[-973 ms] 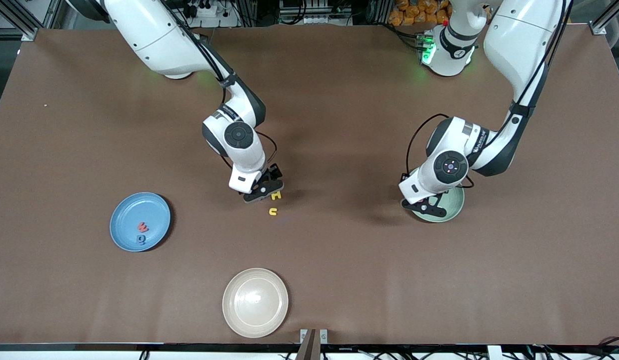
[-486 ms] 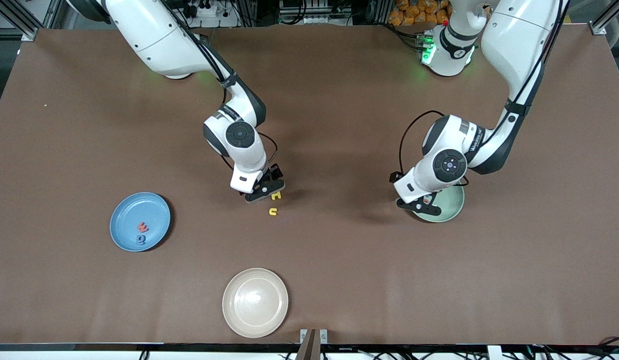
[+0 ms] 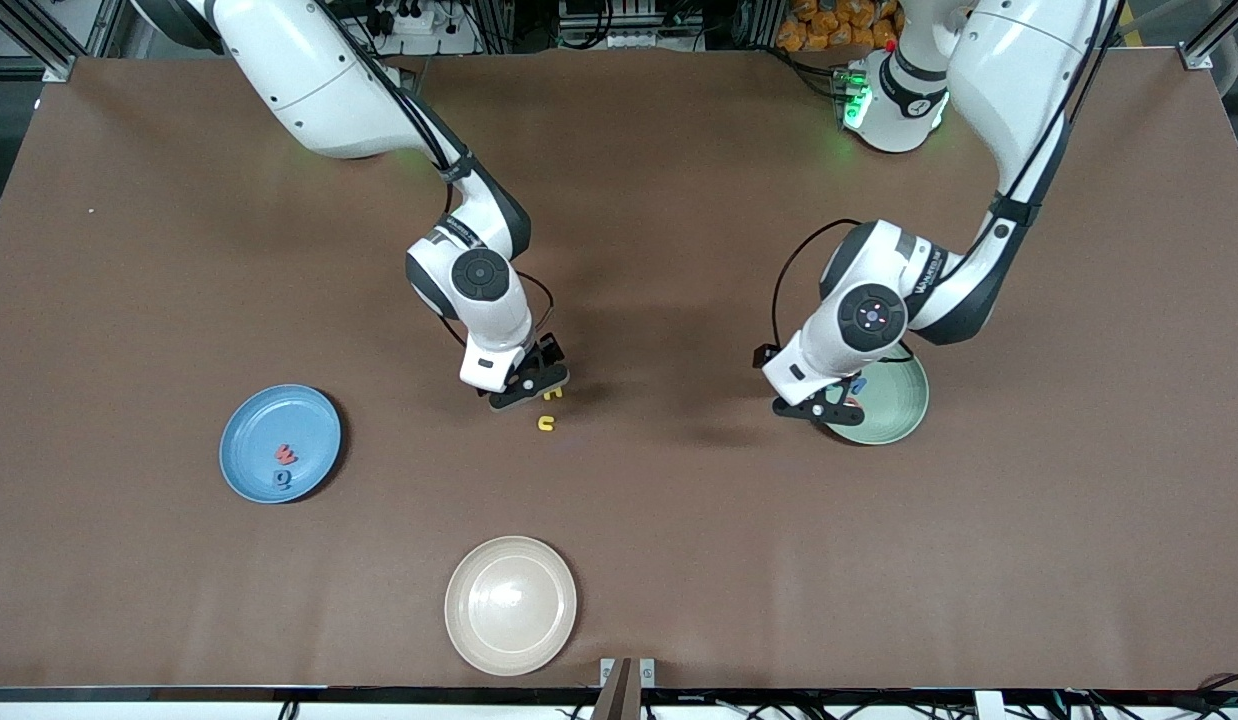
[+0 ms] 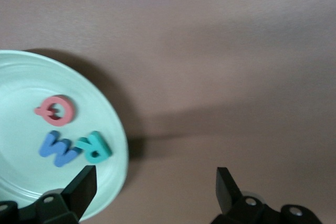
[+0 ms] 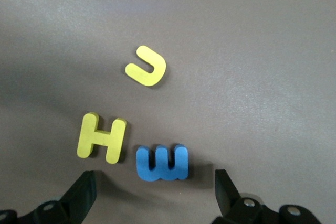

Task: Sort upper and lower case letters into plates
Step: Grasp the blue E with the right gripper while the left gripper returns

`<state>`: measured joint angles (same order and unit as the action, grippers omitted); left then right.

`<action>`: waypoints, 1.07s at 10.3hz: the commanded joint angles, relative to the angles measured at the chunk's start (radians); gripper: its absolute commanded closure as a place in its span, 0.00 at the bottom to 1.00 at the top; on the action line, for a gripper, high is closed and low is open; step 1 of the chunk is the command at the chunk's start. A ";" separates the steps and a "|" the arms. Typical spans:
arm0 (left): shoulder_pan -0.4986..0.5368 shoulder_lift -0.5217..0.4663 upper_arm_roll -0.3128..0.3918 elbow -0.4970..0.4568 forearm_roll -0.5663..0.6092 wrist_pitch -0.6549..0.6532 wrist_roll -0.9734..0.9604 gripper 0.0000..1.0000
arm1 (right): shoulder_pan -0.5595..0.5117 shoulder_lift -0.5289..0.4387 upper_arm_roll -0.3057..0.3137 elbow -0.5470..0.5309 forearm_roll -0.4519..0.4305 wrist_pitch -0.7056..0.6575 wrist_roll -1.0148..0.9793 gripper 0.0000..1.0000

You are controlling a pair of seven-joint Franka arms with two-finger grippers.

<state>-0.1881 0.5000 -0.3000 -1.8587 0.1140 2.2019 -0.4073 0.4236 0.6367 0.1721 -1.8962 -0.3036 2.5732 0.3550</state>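
**Three letters waiting on the table under the right claw**

A yellow H (image 5: pixel 102 137), a blue w (image 5: pixel 162 163) and a yellow u (image 5: pixel 147 66) are lying flat on the brown table (image 3: pixel 679 530) near its middle, the H and w nearly touching, the u a little apart and nearer the front camera. They are looking like thin foam: light, soft-edged, likely to skid or flip if nudged, so pinching one across a straight stroke from directly above is seeming safest. The H's close neighbour is leaving little room for a finger between them.

The right claw (image 5: pixel 152 195) is hanging just over this group with its fingers spread wide and nothing in them.

In the mint green plate (image 4: pixel 16 72), toward the left arm's end, a pink Q (image 4: pixel 55 110), a blue M (image 4: pixel 58 149) and a teal R (image 4: pixel 94 148) are sitting near the rim. The left claw (image 4: pixel 152 192) is hovering over that rim, fingers apart and empty.

The blue plate (image 3: pixel 249 420) toward the right arm's end is holding a red letter (image 3: pixel 286 454) and a blue letter (image 3: pixel 282 479). The cream plate (image 3: pixel 510 604) is standing nearest the camera, with open table all around
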 commanded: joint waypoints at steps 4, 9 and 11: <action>-0.111 0.037 0.004 0.091 -0.025 0.004 -0.174 0.00 | -0.003 0.015 0.000 0.022 -0.034 0.011 0.016 0.26; -0.212 0.083 0.005 0.171 -0.025 0.006 -0.335 0.00 | -0.017 0.017 0.000 0.009 -0.032 0.047 0.016 1.00; -0.228 0.101 0.007 0.188 -0.027 0.031 -0.352 0.00 | -0.026 0.014 0.000 0.009 -0.031 0.045 0.015 1.00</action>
<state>-0.4029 0.5770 -0.3024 -1.7003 0.1136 2.2155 -0.7474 0.4155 0.6350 0.1677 -1.8925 -0.3105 2.6125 0.3559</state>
